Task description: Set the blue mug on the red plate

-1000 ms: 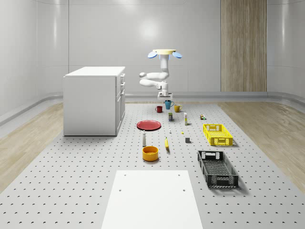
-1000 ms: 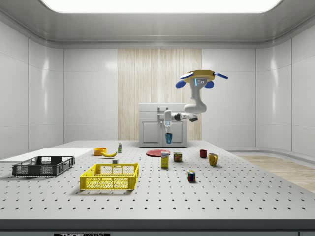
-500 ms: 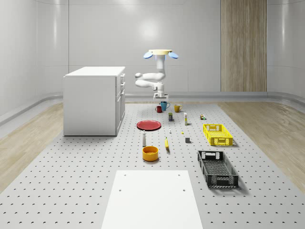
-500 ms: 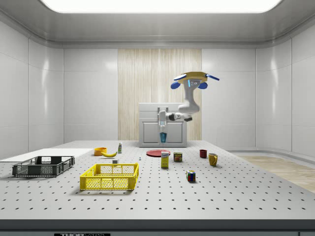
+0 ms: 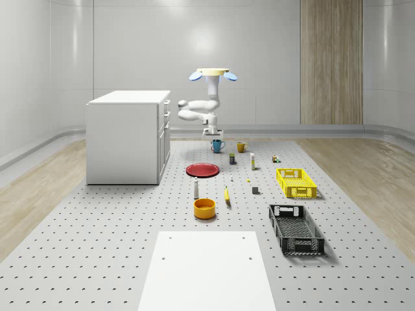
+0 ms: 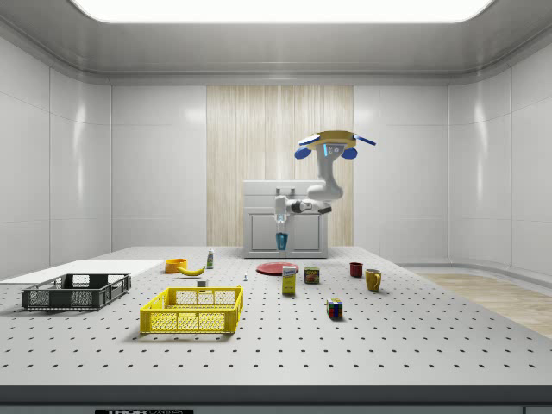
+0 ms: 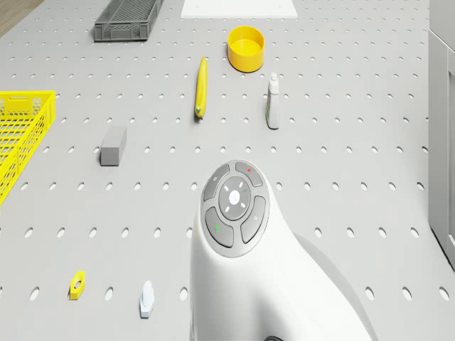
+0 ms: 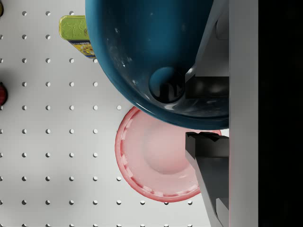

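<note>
Drone [image 6: 331, 141] hovering above the perforated table [image 5: 97, 259], nearer the white cabinet [image 5: 126, 136] than a second ago, arm folded beneath. Gripper [image 6: 280, 226] clenched on the glossy blue mug [image 6: 280, 241], carried in the air and now almost over the red plate [image 6: 277, 268] (round, shallow, glossy, lying flat ahead of the cabinet). From the wrist, mug's curved blue wall [image 8: 156, 52] overlapping the plate's rim [image 8: 130, 175]. Transport seemingly near its end; lowering and release likely next.
</note>
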Available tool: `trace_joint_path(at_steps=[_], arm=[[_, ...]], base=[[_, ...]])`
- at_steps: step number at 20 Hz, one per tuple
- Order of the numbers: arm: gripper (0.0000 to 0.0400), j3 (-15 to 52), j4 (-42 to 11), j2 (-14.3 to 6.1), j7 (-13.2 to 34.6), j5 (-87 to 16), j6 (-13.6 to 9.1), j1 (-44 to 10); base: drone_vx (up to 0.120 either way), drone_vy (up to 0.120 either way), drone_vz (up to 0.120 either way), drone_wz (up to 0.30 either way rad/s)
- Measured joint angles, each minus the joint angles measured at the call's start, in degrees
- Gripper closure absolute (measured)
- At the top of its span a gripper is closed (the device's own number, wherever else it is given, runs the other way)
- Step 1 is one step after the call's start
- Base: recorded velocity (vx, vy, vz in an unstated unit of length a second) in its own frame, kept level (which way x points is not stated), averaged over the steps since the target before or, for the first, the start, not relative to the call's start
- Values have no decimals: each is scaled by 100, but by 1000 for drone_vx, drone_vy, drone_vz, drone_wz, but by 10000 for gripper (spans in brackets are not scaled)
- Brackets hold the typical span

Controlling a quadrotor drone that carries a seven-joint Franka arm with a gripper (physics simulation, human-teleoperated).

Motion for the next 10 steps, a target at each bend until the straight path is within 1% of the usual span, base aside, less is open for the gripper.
trace_joint_path(at_steps=[6,7,8,10], arm=[[300,2,1,-17,5,7,16,-7],[300,3,1,-20,4,9,19,-6],[300,4,2,-27,-13,12,25,10],[297,9,7,-49,-85,22,46,81]], base=[[0,-120,-120,0],[0,-40,-120,0],[0,0,-40,0],[0,0,0,0]])
